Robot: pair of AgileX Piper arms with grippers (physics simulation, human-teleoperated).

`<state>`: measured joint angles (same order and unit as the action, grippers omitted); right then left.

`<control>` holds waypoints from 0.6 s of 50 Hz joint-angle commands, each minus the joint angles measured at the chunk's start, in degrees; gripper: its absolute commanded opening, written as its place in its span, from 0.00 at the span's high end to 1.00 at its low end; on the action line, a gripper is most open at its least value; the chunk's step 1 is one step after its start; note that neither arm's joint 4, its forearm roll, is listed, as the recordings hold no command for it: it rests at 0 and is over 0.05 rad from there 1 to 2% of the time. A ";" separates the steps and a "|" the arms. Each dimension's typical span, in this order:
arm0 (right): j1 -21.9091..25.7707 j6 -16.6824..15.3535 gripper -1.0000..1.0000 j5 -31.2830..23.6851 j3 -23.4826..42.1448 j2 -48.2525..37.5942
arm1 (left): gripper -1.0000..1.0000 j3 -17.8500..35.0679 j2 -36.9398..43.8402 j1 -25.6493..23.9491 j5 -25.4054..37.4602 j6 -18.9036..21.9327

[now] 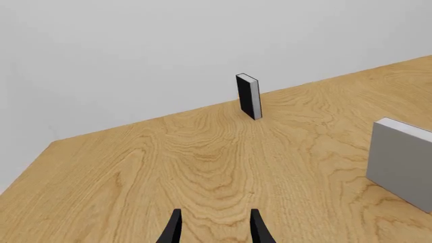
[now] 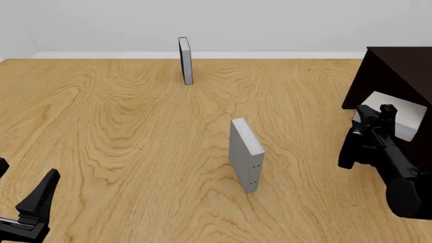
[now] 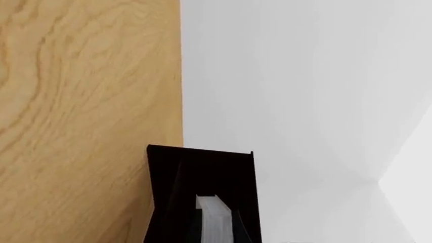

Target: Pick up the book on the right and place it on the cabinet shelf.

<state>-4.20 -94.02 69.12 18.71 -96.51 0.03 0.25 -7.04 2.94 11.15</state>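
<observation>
My right gripper (image 2: 377,111) is shut on the plain light-grey book (image 2: 401,117) and holds it at the open front of the very dark cabinet (image 2: 398,68) at the table's right edge. In the right wrist view the book's whiter edge (image 3: 214,217) sticks out between the jaws, with the cabinet (image 3: 202,174) straight ahead. The shelf inside is hidden. My left gripper (image 2: 24,187) is open and empty at the near left; it also shows in the left wrist view (image 1: 216,228).
A grey book with small dark dots (image 2: 244,154) stands upright mid-table; it also shows in the left wrist view (image 1: 405,162). A thin book with a dark side (image 2: 185,59) stands at the far edge, also in the left wrist view (image 1: 248,95).
</observation>
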 commanded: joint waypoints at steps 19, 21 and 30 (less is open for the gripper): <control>-2.53 0.65 1.00 0.78 5.74 -4.97 | 0.00 0.00 -0.04 0.12 0.01 0.01; -2.81 0.72 1.00 0.78 5.88 -5.37 | 0.00 0.00 -0.03 0.17 0.02 -0.04; -3.62 1.19 1.00 0.78 6.47 -5.78 | 0.00 0.00 -0.06 0.21 0.06 -0.17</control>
<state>-6.91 -94.18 69.12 23.82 -101.75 0.02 0.20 -6.87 2.97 11.05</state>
